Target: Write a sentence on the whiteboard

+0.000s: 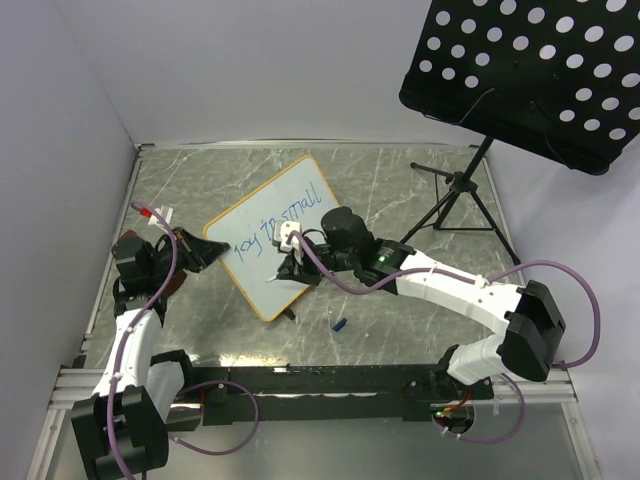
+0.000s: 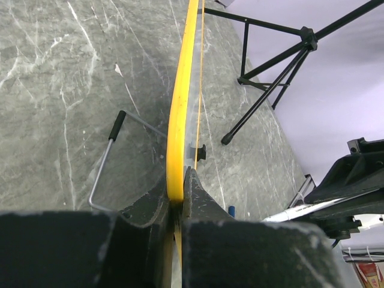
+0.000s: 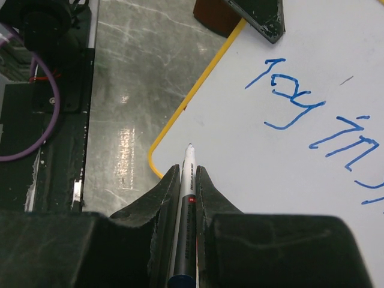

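Left gripper (image 2: 178, 201): clamped shut on the whiteboard (image 2: 177, 120) frame edge.
Right gripper (image 3: 188, 174): marker (image 3: 189, 157) is gripped, tip near the board's corner.

A flat tabletop of grey-green stone-patterned laminate (image 1: 380, 180) is seen, edged at the far and left sides by a thin metal rim. Near its middle a small white rectangular whiteboard with rounded corners and a thin yellow-orange frame (image 1: 255, 268) is propped at a slant, its lower corner turned towards the near edge. Behind it, a bent grey wire leg with a black tip (image 2: 99, 174) is laid against the surface. A small blue marker cap (image 1: 340, 324) is found lying on bare tabletop just beside the board's lower corner. At the far right, the black tripod legs of a music stand (image 1: 458, 190) are planted on the surface, well apart from the cap.
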Motion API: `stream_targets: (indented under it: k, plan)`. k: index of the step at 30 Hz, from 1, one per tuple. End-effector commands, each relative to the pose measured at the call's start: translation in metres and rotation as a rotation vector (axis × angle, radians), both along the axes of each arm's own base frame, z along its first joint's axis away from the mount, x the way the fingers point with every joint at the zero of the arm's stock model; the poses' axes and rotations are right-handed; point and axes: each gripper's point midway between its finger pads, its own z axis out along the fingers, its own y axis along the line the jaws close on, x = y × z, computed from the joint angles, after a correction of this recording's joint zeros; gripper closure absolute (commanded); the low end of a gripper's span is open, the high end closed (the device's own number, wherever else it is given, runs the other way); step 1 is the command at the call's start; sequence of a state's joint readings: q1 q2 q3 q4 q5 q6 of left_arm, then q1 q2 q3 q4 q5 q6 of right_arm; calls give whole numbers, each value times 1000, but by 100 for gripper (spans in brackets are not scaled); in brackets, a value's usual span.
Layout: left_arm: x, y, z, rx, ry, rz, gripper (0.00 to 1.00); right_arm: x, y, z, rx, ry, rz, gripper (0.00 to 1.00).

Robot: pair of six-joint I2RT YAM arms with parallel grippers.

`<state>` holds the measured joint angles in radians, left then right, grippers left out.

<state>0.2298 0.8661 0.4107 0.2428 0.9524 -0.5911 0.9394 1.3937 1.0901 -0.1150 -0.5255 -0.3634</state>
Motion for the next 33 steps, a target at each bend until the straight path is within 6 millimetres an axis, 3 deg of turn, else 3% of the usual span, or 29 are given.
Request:
stream_targets:
  k: [1, 10, 17, 33]
  plan:
    - [-1, -5, 6, 67, -89, -53, 99, 8, 12, 24, 78, -91, -22, 100]
    - [-1, -7, 5, 66, -85, -62, 99, 13, 25, 35, 116, -113, -17, 100]
    - [-2, -8, 4, 63, -78, -65, 99, 18, 20, 23, 125, -141, -73, 100]
    - [0, -6, 3, 68, -67, -53, 99, 31, -1, 16, 164, -173, -161, 100]
